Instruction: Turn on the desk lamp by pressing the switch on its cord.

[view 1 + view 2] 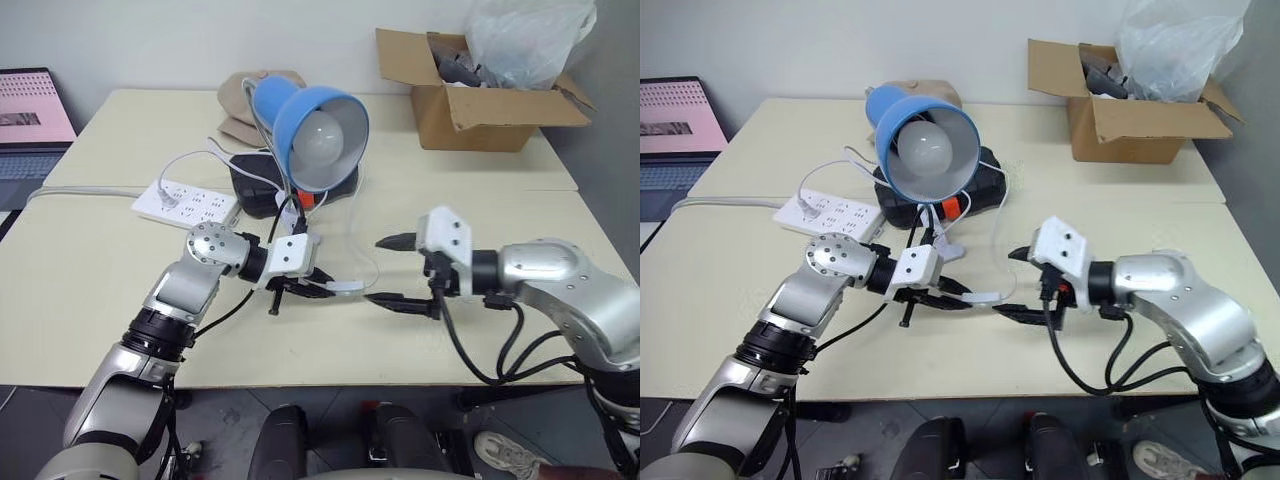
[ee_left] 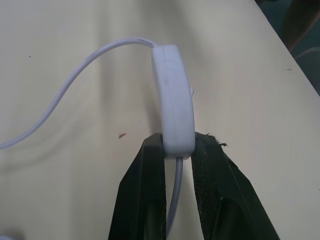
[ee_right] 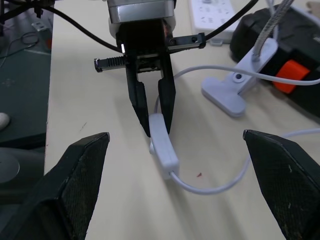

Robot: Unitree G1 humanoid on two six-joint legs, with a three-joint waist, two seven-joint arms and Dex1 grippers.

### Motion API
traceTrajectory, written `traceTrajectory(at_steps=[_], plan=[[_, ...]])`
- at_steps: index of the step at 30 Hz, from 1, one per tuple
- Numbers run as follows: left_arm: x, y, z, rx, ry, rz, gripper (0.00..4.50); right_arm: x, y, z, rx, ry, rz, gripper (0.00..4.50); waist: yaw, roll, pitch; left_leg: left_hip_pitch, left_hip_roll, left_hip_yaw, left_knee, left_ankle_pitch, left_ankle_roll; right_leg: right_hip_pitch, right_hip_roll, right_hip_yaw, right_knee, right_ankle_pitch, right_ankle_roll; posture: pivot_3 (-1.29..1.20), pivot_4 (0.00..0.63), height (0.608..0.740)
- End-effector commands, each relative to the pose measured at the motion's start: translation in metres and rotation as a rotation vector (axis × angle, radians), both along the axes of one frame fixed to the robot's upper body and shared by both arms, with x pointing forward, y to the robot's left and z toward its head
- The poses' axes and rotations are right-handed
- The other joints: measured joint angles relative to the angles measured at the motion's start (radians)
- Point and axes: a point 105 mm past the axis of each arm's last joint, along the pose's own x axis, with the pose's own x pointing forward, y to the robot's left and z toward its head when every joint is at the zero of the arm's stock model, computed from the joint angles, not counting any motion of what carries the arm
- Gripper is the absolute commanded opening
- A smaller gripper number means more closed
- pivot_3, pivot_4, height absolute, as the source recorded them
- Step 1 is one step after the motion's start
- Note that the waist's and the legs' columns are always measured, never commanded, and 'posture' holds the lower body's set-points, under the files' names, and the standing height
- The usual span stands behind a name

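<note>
Already clamped, the left gripper (image 1: 318, 287) at lower centre-left of the head view pinches one end of the white inline switch (image 1: 343, 287), its two black fingers (image 2: 145, 200) pressed against the switch body on either side, as the left wrist view shows closely. At the far left edge, a laptop (image 1: 32, 120) with a pink screen sits beyond the cream table (image 1: 90, 300). A white power strip (image 1: 187, 202) lies left of centre, near the lamp. Above the held switch, at upper centre, the desk lamp (image 1: 315, 125) tilts its blue shade and round white bulb toward the camera, with its white clip base (image 3: 231, 91) resting on the table beside a black box with an orange part (image 3: 292, 60). From the switch, the thin white cord (image 3: 215, 187) loops across the tabletop toward the lamp. Right of centre, the right gripper (image 1: 395, 270) faces the switch with its fingers spread wide apart, holding nothing and just short of the switch. At upper right, an open cardboard box (image 1: 480, 100) holds a crumpled clear plastic bag (image 1: 530, 35).
</note>
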Motion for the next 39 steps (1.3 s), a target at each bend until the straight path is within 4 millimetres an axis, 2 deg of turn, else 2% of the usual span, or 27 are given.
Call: traceTrajectory(at_steps=[1, 19, 31, 34, 39], plan=[[0.004, -0.004, 0.012, -0.013, -0.057, 0.001, 0.41, 0.006, 0.005, -0.001, -0.025, -0.022, 0.011, 4.50, 0.001, 0.000, 0.000, 0.000, 0.000, 0.000, 0.000, 0.000, 0.000, 0.000, 0.000, 0.000, 0.000, 0.000, 0.000, 0.00, 0.150, 0.740], [0.004, -0.008, 0.014, -0.052, -0.072, 0.038, 0.41, 0.023, 0.009, -0.024, -0.096, -0.053, -0.005, 4.50, 0.002, 0.000, 0.000, 0.000, 0.000, 0.000, 0.000, 0.000, 0.000, 0.000, 0.000, 0.000, 0.000, 0.000, 0.000, 0.00, 0.150, 0.740], [0.003, -0.010, 0.017, -0.061, -0.084, 0.036, 0.41, 0.031, 0.010, -0.028, -0.111, -0.083, -0.013, 4.50, 0.002, 0.000, 0.000, 0.000, 0.000, 0.000, 0.000, 0.000, 0.000, 0.000, 0.000, 0.000, 0.000, 0.000, 0.000, 0.00, 0.150, 0.740], [0.003, -0.011, 0.017, -0.061, -0.086, 0.038, 0.41, 0.033, 0.011, -0.030, -0.114, -0.086, -0.014, 4.04, 0.002, 0.000, 0.000, 0.000, 0.000, 0.000, 0.000, 0.000, 0.000, 0.000, 0.000, 0.000, 0.000, 0.000, 0.000, 0.00, 0.150, 0.740], [0.002, -0.010, 0.018, -0.061, -0.089, 0.040, 0.41, 0.035, 0.011, -0.032, -0.124, -0.097, -0.014, 2.85, 0.002, 0.000, 0.000, 0.000, 0.000, 0.000, 0.000, 0.000, 0.000, 0.000, 0.000, 0.000, 0.000, 0.000, 0.000, 0.00, 0.150, 0.740]])
